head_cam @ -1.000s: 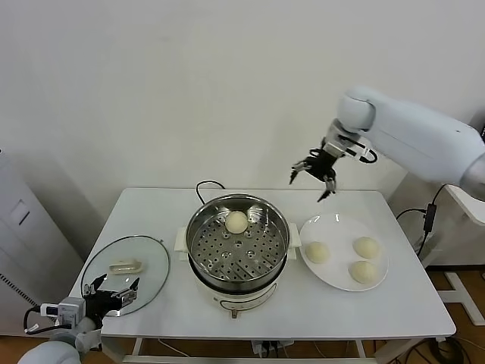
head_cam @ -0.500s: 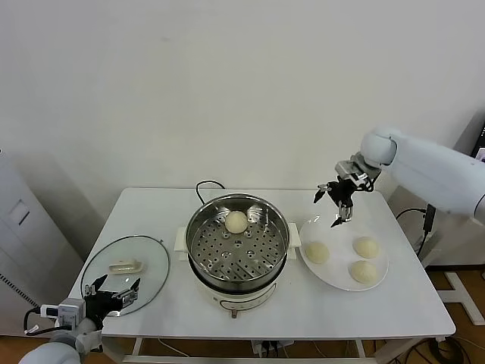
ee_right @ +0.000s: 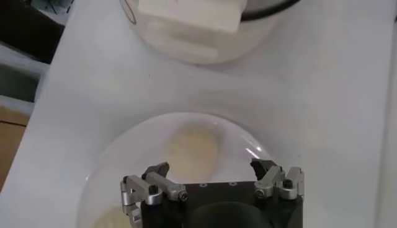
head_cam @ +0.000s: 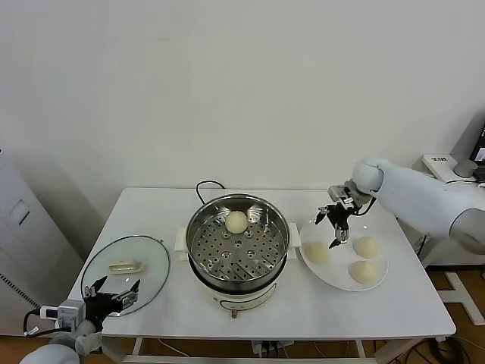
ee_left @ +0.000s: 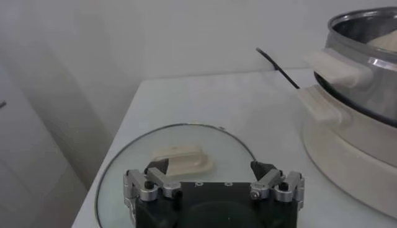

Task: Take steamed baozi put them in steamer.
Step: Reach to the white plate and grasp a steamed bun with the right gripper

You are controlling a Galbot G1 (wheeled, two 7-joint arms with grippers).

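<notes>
The steamer point(head_cam: 237, 246) stands mid-table with one baozi point(head_cam: 236, 221) on its perforated tray. Three more baozi lie on a white plate point(head_cam: 340, 264) to its right: one nearest the steamer point(head_cam: 316, 252), one farther right point(head_cam: 366, 247) and one in front point(head_cam: 363, 271). My right gripper point(head_cam: 327, 231) hangs open just above the plate, over the baozi nearest the steamer. The right wrist view shows that baozi point(ee_right: 192, 150) below the spread fingers of the right gripper point(ee_right: 211, 168), apart from it. My left gripper point(head_cam: 112, 292) is parked open at the front left.
A round glass lid point(head_cam: 125, 271) with a white handle point(ee_left: 183, 160) lies flat at the table's left, under my left gripper point(ee_left: 211, 168). A black cord point(head_cam: 206, 184) runs behind the steamer. The steamer's white side handle point(ee_right: 189, 18) is near the plate.
My right gripper has come down from high above the table's back right to just over the plate, still open. The left arm and all the baozi stay put.
</notes>
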